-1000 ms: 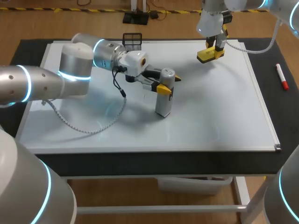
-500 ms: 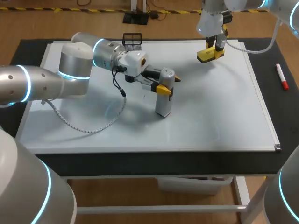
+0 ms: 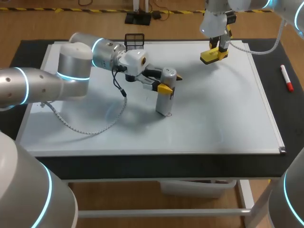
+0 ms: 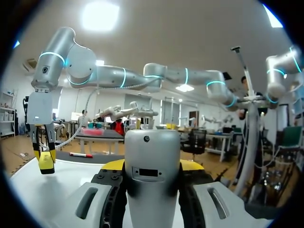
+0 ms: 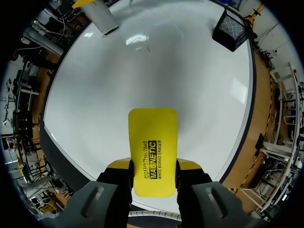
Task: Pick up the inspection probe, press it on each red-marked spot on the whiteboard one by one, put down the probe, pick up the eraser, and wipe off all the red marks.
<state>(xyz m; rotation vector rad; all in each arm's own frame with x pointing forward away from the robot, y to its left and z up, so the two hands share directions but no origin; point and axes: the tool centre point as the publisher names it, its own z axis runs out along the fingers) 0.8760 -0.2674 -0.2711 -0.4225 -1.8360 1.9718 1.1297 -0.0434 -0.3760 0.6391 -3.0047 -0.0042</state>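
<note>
The inspection probe [image 3: 164, 95], a silver cylinder, stands slightly tilted near the whiteboard's [image 3: 213, 118] middle, its lower end at the surface. My left gripper [image 3: 166, 82] is shut on its upper part from both sides. In the left wrist view the probe [image 4: 152, 180] fills the space between the yellow tips of the left gripper [image 4: 152, 166]. The yellow eraser [image 3: 213, 55] hangs over the board's back right, with my right gripper [image 3: 219, 47] shut on it. From the right wrist, the eraser [image 5: 153, 152] sits between the fingers above the whiteboard [image 5: 142, 80]. A small red mark shows beside the probe's lower end.
A black mesh basket [image 3: 134, 41] stands at the board's back edge. A red marker [image 3: 287, 78] lies on the dark mat to the right of the board. The left arm's cable [image 3: 95, 128] loops across the board's left half.
My left arm has drawn slightly back and left, and the probe has shifted with it and tilted a little. The right arm and eraser have not moved.
</note>
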